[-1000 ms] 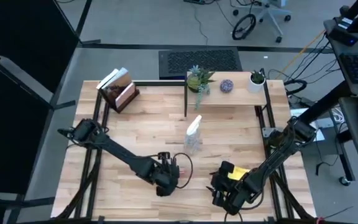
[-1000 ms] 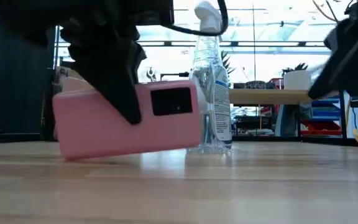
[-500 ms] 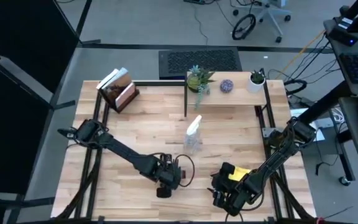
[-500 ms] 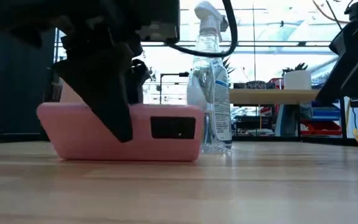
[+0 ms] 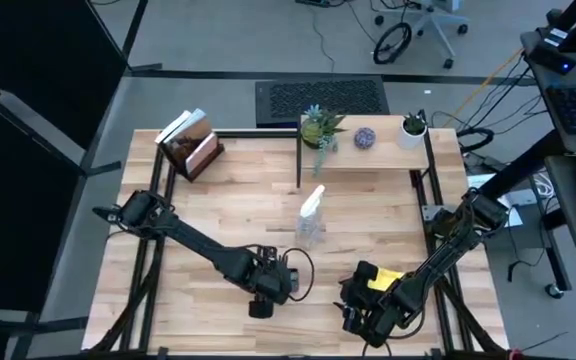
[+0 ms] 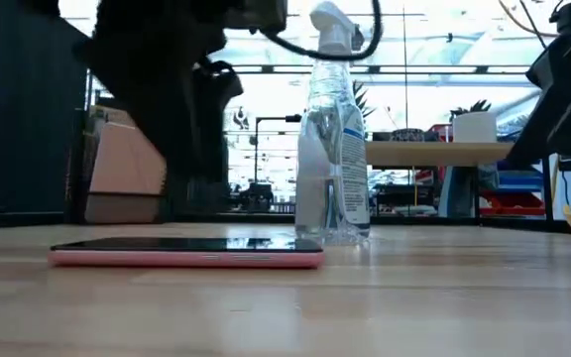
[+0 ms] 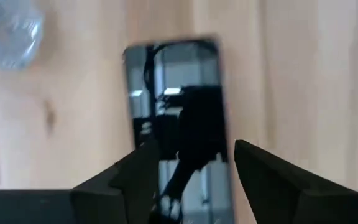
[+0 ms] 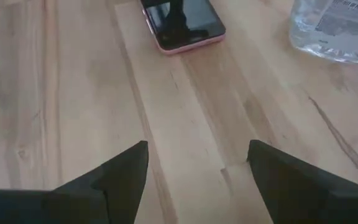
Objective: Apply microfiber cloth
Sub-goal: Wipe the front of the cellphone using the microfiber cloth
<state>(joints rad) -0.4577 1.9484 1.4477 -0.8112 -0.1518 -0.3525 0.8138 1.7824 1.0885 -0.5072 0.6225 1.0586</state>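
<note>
With both grippers gaping empty, I'd pinch the soft, light microfiber cloth (image 5: 384,279) by its loose edge, lying at two o'clock beside my right gripper (image 5: 360,318).

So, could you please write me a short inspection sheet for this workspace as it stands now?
Surface: pale wooden table, no spills seen.
Job's things: microfiber cloth, yellow, lies by the right arm near the front edge; phone lies flat, screen up, pink case.
Clutter: spray bottle upright mid-table; books in a holder; small plants on the rear shelf.
Grippers: left claw open, above the phone; right claw open, over bare wood and holding nothing.
Cables: a black loop by the left wrist; more on the floor at the right.
Surroundings: office chair, keyboard mat, desks.
</note>
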